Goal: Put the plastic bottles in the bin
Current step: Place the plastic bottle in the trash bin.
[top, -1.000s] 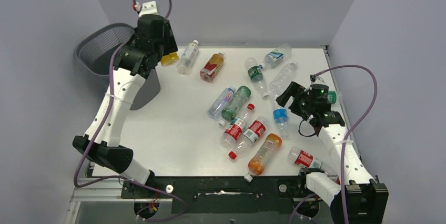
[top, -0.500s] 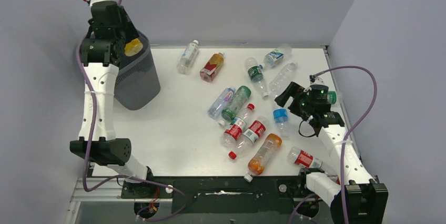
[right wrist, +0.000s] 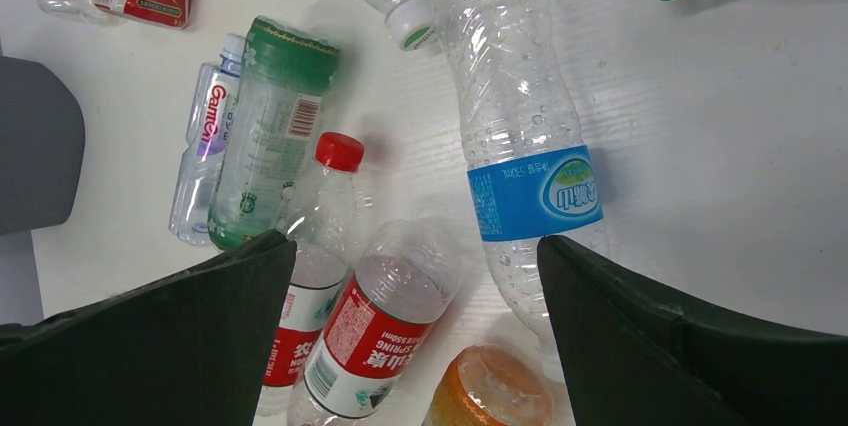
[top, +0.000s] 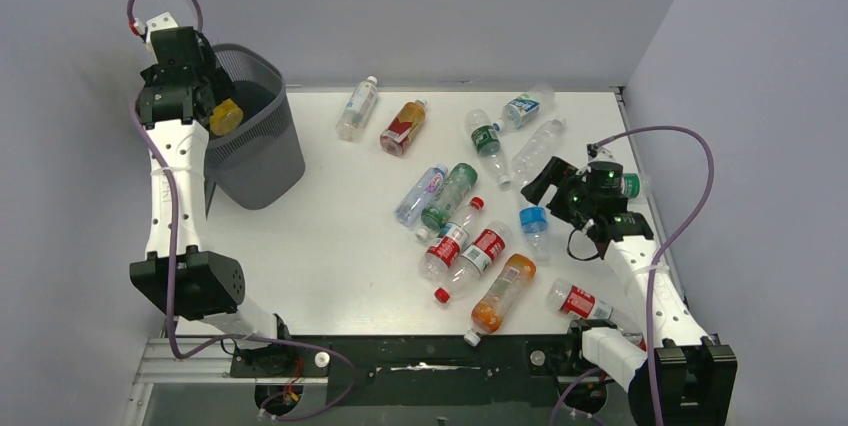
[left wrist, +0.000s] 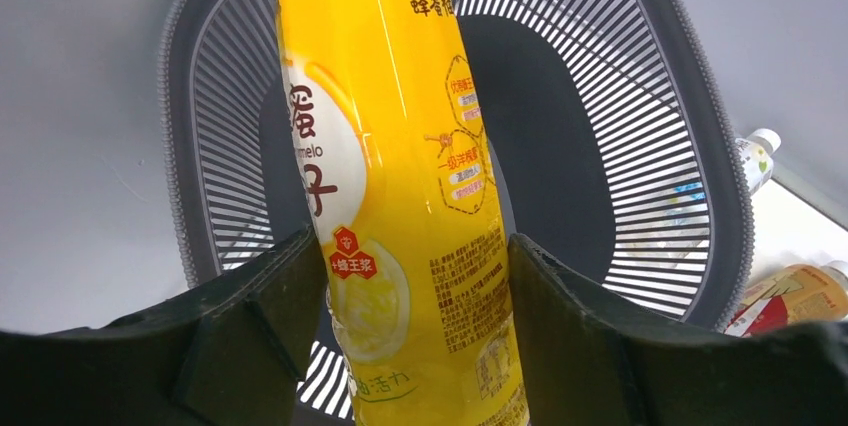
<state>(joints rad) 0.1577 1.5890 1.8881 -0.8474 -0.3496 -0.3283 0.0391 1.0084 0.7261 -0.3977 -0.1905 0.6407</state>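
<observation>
Yellow bottle (left wrist: 400,196): opaque yellow wrap printed with Chinese characters, the Latin letters "melo", a honeycomb drawing and a block of small print too fine to read. It is clamped across its middle by the left gripper (left wrist: 410,276), one finger on each side, and held above the table with its far end pointing into the open mouth of the bin (top: 262,156). Bin: dark grey mesh with a solid rim, standing at the far left corner of the table (top: 330,246). The other bottles lie flat on the table, well apart from the bin. Blue-label bottle (right wrist: 520,146): clear and crumpled, blue band with white Chinese characters, directly beneath the right gripper (right wrist: 415,246). That gripper's fingers are spread apart, holding nothing, above the table. Green bottle (right wrist: 270,136): tinted green, with a barcode strip. Ganten bottle (right wrist: 205,161): clear, lettering that seems to read "Ganten", touching the green bottle's left side. Red-cap bottle (right wrist: 320,226): clear, red label, just below the green one. Red-label bottle (right wrist: 375,326): clear, label reading "SPRING" and "550ml", alongside the red-cap bottle. Orange bottle (right wrist: 490,396): only one end shows, at the lower edge of the right wrist view. Amber bottle (top: 403,127): red label, text unreadable, near the far edge.
</observation>
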